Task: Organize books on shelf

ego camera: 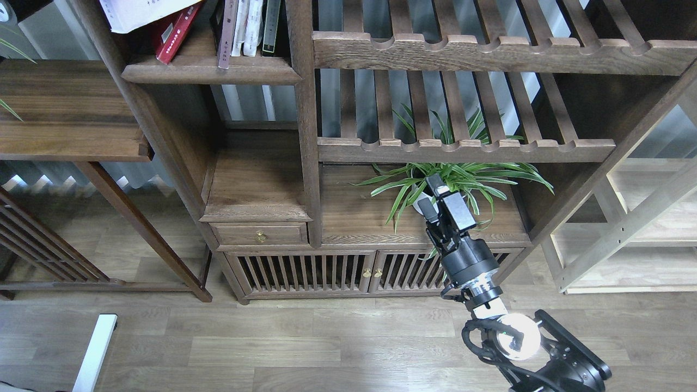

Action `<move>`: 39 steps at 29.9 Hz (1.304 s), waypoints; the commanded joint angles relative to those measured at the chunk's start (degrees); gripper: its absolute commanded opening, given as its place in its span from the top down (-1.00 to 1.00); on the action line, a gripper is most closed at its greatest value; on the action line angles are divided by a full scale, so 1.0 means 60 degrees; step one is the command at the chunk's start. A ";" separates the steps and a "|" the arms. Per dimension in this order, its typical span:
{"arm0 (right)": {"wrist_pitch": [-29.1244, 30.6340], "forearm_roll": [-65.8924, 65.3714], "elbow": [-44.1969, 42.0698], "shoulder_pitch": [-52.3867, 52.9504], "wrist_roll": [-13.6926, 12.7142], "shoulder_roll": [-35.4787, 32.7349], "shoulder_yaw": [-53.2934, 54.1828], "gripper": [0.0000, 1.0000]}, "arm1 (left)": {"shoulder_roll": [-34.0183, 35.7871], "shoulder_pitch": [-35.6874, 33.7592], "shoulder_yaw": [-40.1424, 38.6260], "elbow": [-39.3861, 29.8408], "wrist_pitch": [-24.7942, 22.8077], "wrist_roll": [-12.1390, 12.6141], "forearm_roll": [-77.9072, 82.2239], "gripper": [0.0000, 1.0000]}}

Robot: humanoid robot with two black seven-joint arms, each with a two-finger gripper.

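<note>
The shelf (207, 71) is the dark-brown board at the top left. On it the bright red book (175, 34) leans to the right. The white book (142, 10) lies tilted over the red one and is cut off by the top edge. The maroon book stands upright to the right of the red one. A dark part (24, 5) shows in the top left corner; my left gripper's fingers are out of view. My right gripper (433, 197) is low at the centre right, in front of the plant, far from the books. Its fingers stand apart and hold nothing.
Thin upright books (248, 27) stand at the shelf's right end against a post (302, 109). Slatted shelves (463, 149) fill the right side. A green plant (463, 179) sits under them. A low cabinet (305, 269), a side table (71, 125) and a pale rack (642, 228) surround it.
</note>
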 commanded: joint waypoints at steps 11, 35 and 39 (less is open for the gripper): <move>0.0000 0.0354 -0.0001 -0.0058 -0.0018 -0.0500 0.0130 -0.99 | 0.0005 -0.0305 -0.0011 0.0104 0.0056 0.0000 0.0032 0.96; 0.0000 0.0691 -0.0001 -0.0321 -0.0032 -0.1086 0.0540 -0.99 | -0.0961 -0.1946 0.1175 0.2286 0.0232 0.0000 0.0033 0.96; 0.0000 0.0720 -0.0001 -0.0321 -0.0032 -0.1086 0.0540 -0.99 | -0.1006 -0.2035 0.1439 0.2375 0.0232 0.0000 0.0033 0.96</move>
